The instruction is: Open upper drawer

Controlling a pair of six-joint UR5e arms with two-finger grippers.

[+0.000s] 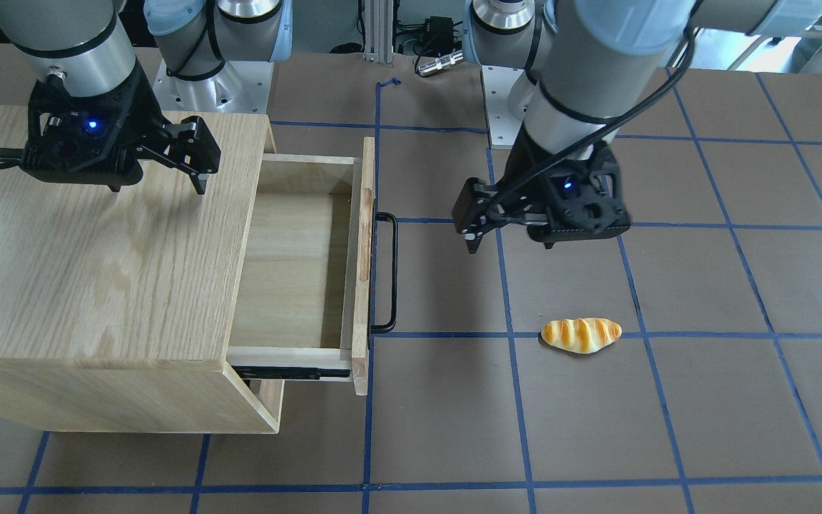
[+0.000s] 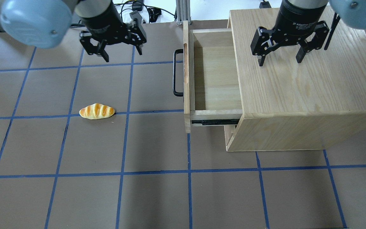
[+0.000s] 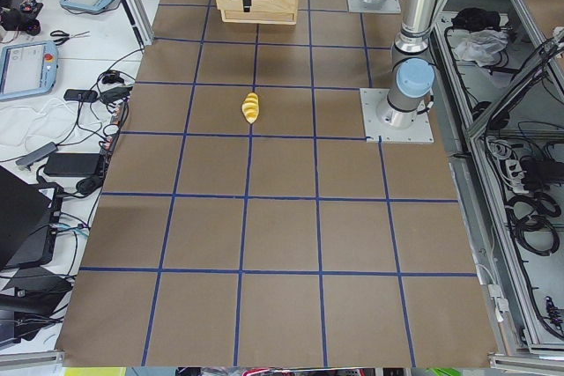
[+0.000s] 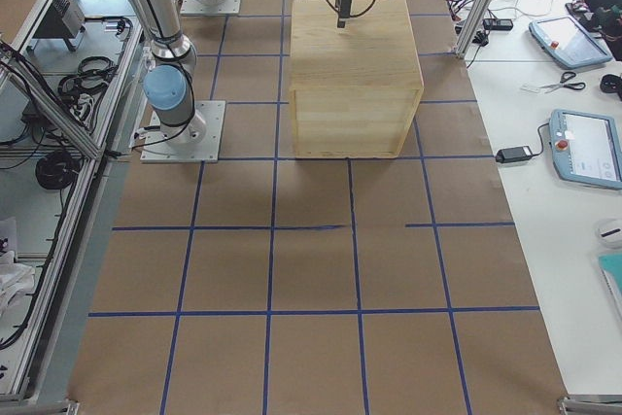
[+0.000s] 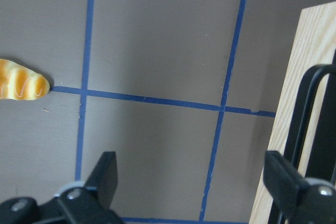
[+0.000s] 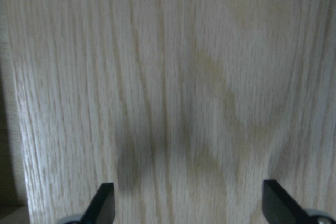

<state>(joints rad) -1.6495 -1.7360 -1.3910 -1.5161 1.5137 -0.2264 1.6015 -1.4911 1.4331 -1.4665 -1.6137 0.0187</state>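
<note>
The upper drawer [image 1: 290, 264] stands pulled out of the oak cabinet [image 1: 83, 271] and its light-wood box is empty. Its black bar handle [image 1: 389, 271] and the slotted front panel face the table's middle; both also show in the overhead view [image 2: 176, 73]. My left gripper [image 1: 511, 243] is open and empty, hovering over the table a little beyond the handle, not touching it. In the left wrist view the handle [image 5: 310, 108] is at the right edge, beside the right fingertip [image 5: 283, 177]. My right gripper [image 2: 280, 62] is open and empty above the cabinet top [image 6: 168, 77].
A toy bread roll [image 1: 581, 334] lies on the brown mat, on a blue tape line, away from the drawer; it also shows in the left wrist view [image 5: 21, 85]. The lower drawer front [image 2: 230, 133] is shut under the open one. Both robot bases [image 1: 211, 78] stand behind.
</note>
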